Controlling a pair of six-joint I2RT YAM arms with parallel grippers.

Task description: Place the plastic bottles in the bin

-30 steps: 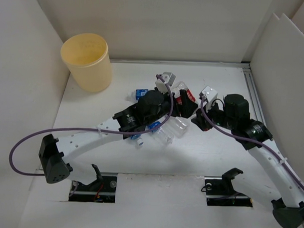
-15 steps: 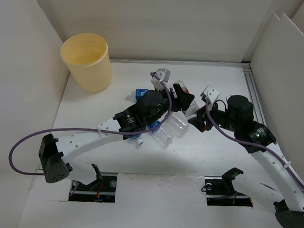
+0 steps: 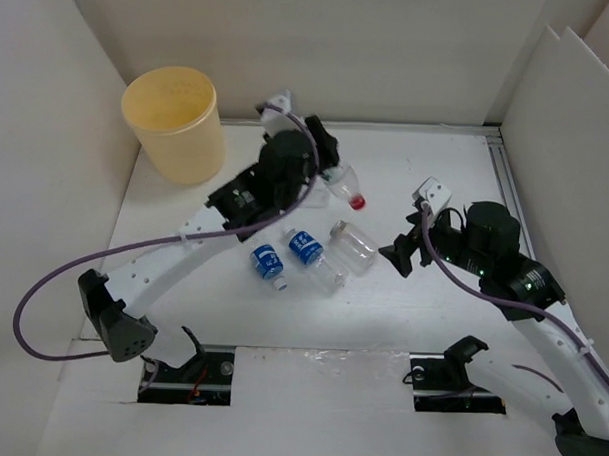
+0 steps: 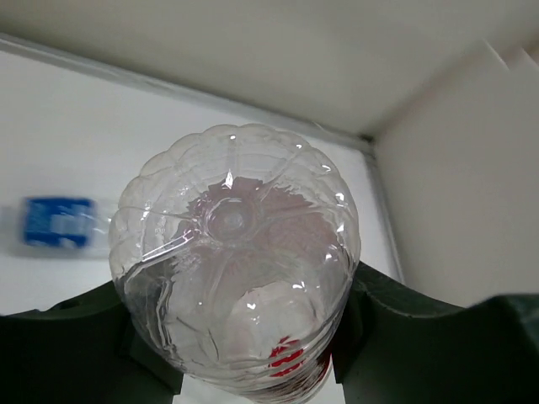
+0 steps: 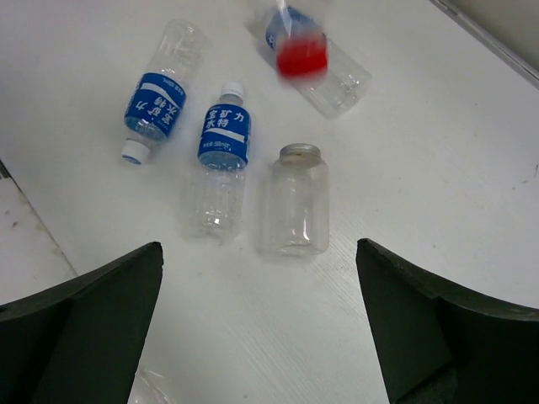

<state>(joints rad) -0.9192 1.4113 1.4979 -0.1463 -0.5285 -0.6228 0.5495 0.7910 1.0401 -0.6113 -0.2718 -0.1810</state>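
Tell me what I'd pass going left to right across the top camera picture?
bin → blue-label bottle → second blue-label bottle → unlabelled bottle → right gripper. The red-capped bottle, held by the left gripper, overlaps others, so it's skipped.

Pale yellow bin [image 3: 187,149], red-capped bottle [image 3: 343,181]

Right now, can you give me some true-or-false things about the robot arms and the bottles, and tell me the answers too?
1. The left gripper is holding the red-capped bottle. True.
2. The red-capped bottle is inside the bin. False: it is held up in the air, to the right of the bin.
3. The right gripper is squeezing the unlabelled bottle. False: its jaws are open and that bottle lies on the table, apart from it.
4. Two blue-labelled bottles lie next to each other on the table. True.
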